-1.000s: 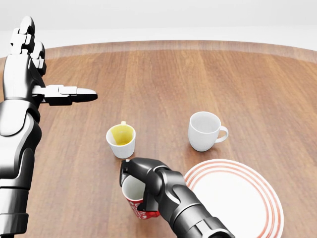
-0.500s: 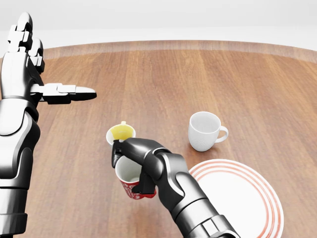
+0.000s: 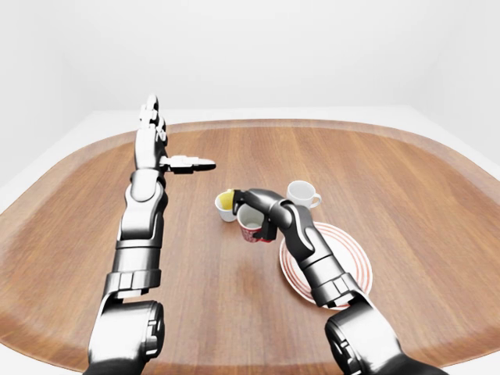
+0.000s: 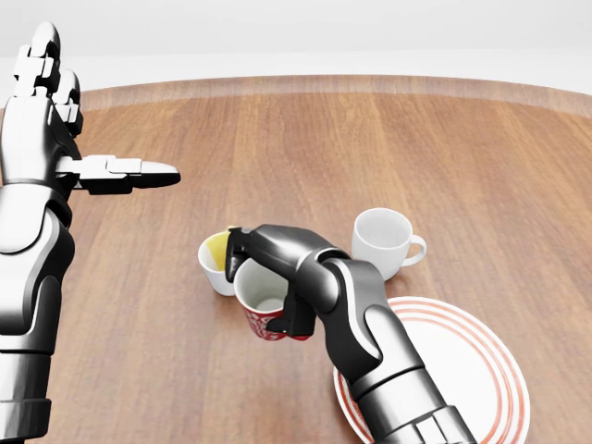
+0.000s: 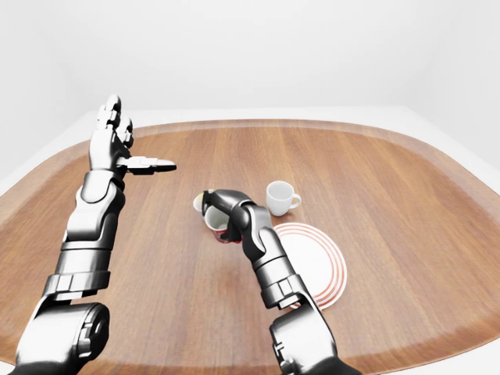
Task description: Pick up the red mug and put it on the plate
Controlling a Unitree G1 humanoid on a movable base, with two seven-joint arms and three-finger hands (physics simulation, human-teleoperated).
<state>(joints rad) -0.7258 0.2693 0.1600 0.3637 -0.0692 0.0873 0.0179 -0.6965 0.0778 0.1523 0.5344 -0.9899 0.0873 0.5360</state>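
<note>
gripping red mug, right hand fingers clenched round it, beside yellow-lined cup; left hand fingers spread, empty.

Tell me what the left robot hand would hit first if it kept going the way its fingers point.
Probably nothing: the left robot hand is raised open, fingers pointing toward the head view's top, over bare table. Depth is unclear.

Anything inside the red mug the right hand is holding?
The red mug shows a pale, bare-looking interior, its rim tilted toward the camera. The right hand wraps its rim and right side, hiding part of the inside.
</note>
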